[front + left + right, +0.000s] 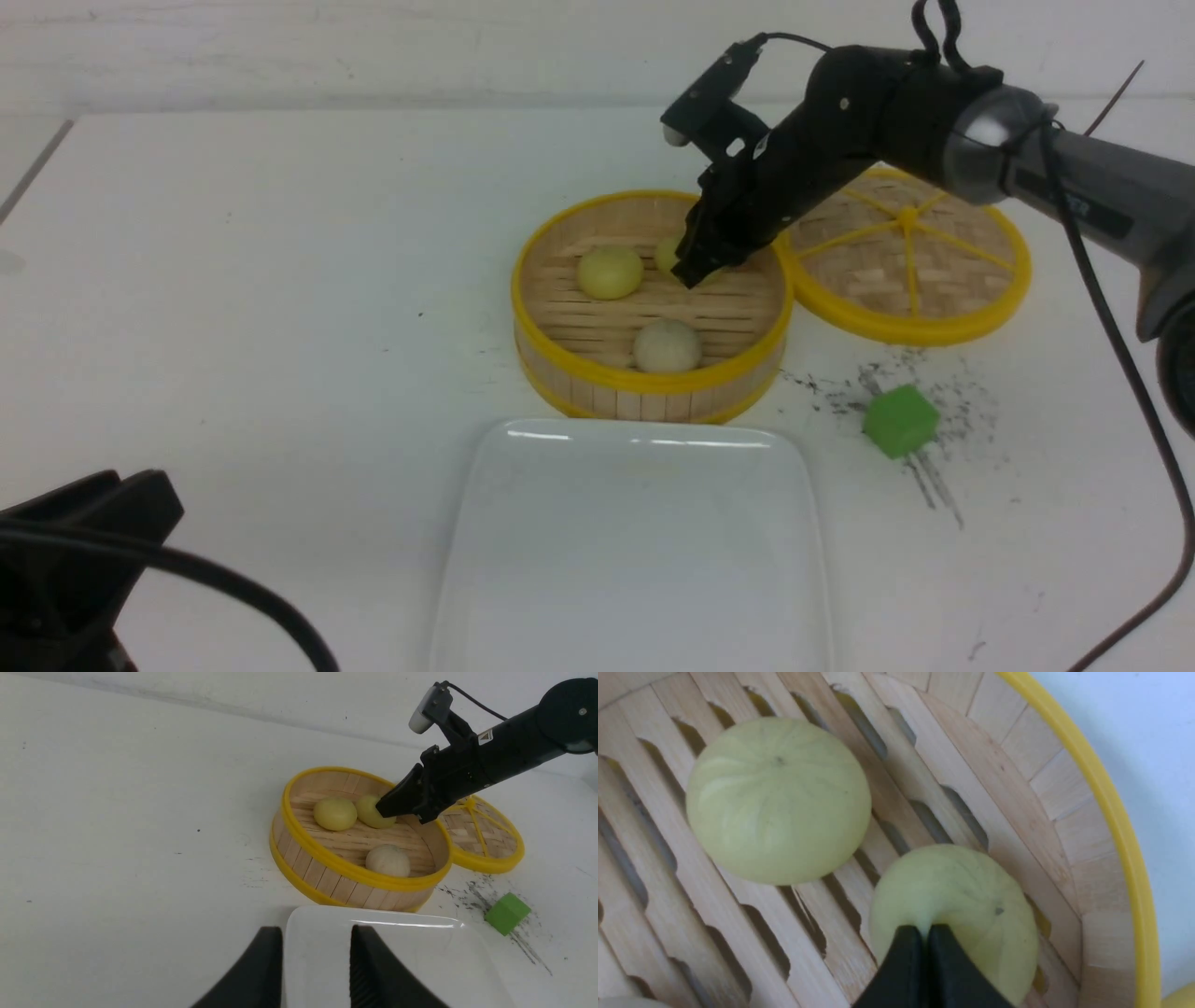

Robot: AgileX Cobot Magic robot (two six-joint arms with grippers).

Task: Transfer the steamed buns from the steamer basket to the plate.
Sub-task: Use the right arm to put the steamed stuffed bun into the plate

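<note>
The right gripper [695, 271] is reaching into the steamer basket [516, 294], its jaws pinching shut on the far-right pale yellow bun [369, 811], apparently readying a lift.

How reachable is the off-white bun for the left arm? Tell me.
Probably yes. The off-white bun lies uncovered at the steamer basket's near side; the open left gripper faces it across the plate; the right gripper pinches the far yellow bun, well clear. Only the basket's wall intervenes.
</note>
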